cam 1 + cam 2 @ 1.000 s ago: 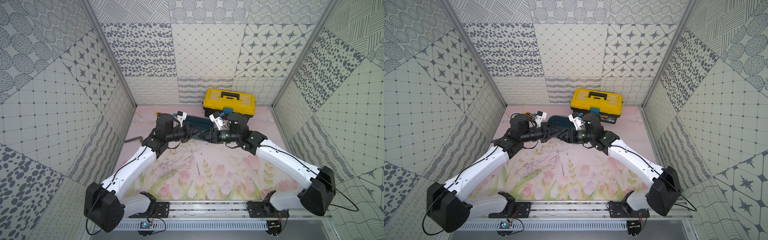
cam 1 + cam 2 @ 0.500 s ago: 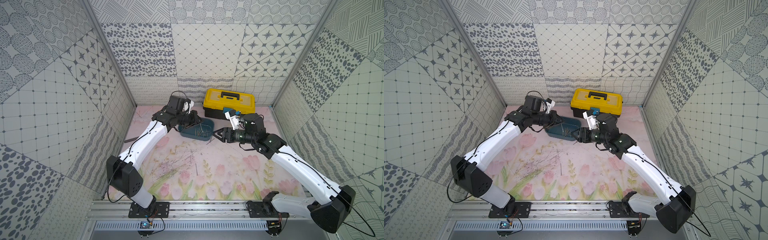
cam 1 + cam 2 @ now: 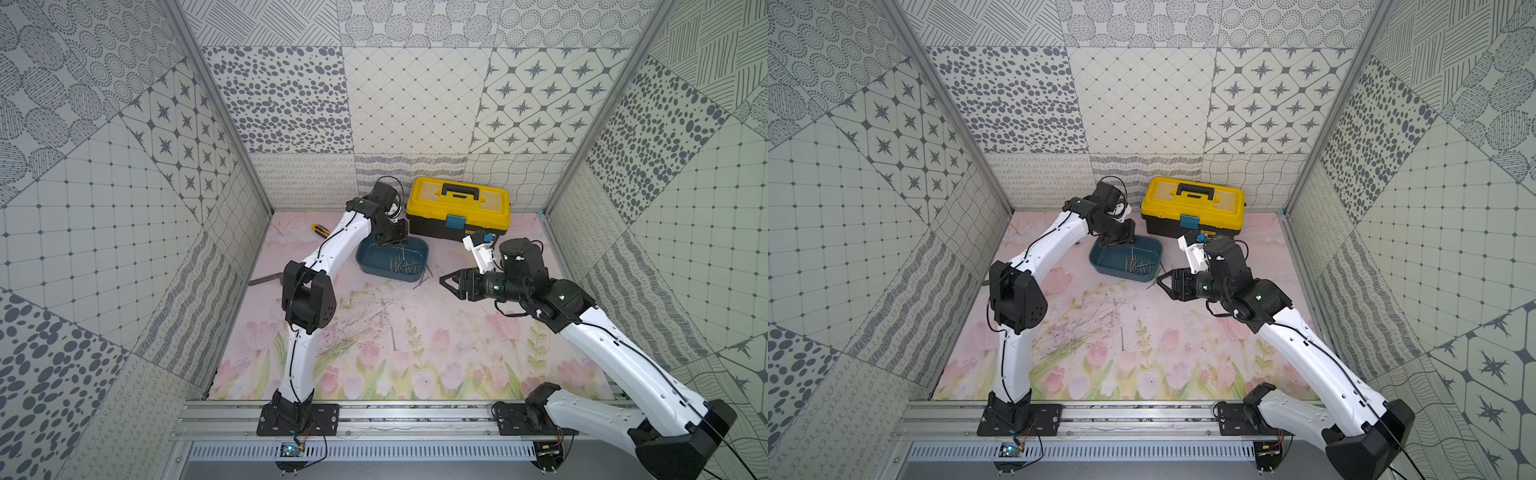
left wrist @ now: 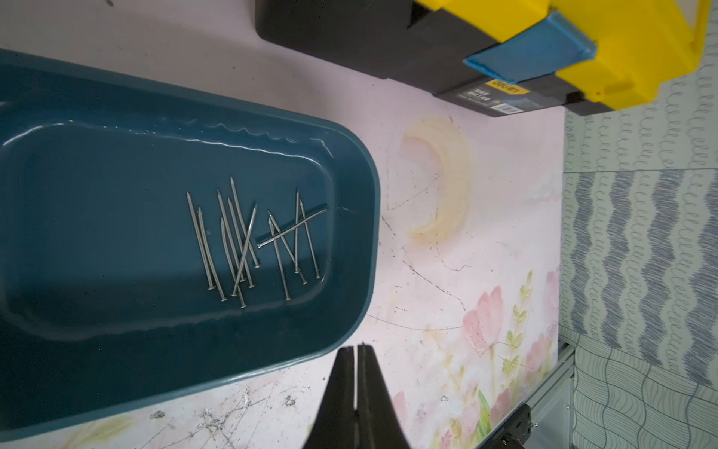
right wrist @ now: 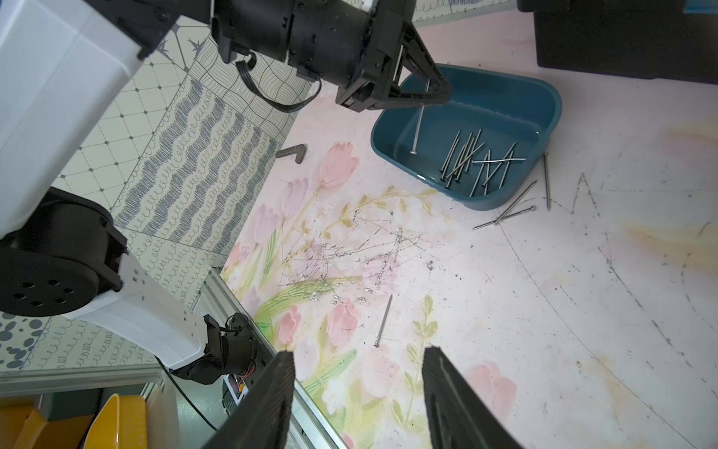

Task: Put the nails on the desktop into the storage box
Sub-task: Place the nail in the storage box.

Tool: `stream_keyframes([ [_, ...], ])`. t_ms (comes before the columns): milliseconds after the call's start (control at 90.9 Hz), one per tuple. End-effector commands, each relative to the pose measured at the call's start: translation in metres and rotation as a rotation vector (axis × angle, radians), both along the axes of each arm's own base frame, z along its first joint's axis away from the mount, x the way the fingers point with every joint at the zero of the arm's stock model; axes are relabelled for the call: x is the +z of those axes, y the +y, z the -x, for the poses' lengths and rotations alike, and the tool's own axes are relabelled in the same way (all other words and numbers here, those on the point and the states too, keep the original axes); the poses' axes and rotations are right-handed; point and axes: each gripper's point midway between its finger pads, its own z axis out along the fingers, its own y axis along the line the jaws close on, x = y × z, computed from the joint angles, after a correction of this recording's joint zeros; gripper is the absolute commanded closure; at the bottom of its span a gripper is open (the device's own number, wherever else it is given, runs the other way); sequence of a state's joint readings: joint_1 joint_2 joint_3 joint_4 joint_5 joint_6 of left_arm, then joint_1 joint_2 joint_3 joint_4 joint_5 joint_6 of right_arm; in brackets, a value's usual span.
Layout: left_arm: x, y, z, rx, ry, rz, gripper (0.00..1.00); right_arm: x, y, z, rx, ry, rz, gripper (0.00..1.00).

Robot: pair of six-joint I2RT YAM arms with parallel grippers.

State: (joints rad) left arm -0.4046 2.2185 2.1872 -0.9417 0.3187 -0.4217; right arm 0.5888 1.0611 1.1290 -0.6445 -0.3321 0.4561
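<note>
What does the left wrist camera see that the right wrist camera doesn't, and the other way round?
Only the left wrist view shows the yellow lid of the toolbox. Only the right wrist view shows a hanging nail pinched by the left claw, three loose nails beside the storage box, a lone nail among the tulips, the L-shaped bar and the open right claw. Both show the storage box, the nails lying inside, the desktop and the shut left claw.

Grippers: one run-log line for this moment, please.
left gripper: shut on thin grey metal nail over teal plastic box; right gripper: open, empty
</note>
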Motion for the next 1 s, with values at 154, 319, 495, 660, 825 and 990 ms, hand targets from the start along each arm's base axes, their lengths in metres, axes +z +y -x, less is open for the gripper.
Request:
stream_keyframes([
  [154,-0.061,0.006,0.004,-0.048,0.107,-0.142,1.0,-0.01,-0.019,0.01,-0.034,-0.021,0.071,0.42],
  [319,-0.078,0.005,0.0,-0.032,0.11,-0.168,1.0,-0.012,-0.022,0.012,-0.04,-0.017,0.074,0.42],
  [495,-0.086,0.003,-0.013,-0.006,0.08,-0.164,1.0,-0.015,-0.022,0.014,-0.041,0.0,0.073,0.41],
  [660,-0.089,0.0,-0.024,0.002,0.06,-0.163,0.99,-0.015,-0.025,0.016,-0.047,0.011,0.084,0.41],
  [825,-0.095,-0.001,-0.025,0.006,0.074,-0.164,0.82,-0.014,-0.027,0.017,-0.05,0.007,0.093,0.4],
  [990,-0.081,0.0,-0.026,0.02,0.043,-0.154,0.61,-0.016,-0.024,0.017,-0.038,0.02,0.092,0.4],
])
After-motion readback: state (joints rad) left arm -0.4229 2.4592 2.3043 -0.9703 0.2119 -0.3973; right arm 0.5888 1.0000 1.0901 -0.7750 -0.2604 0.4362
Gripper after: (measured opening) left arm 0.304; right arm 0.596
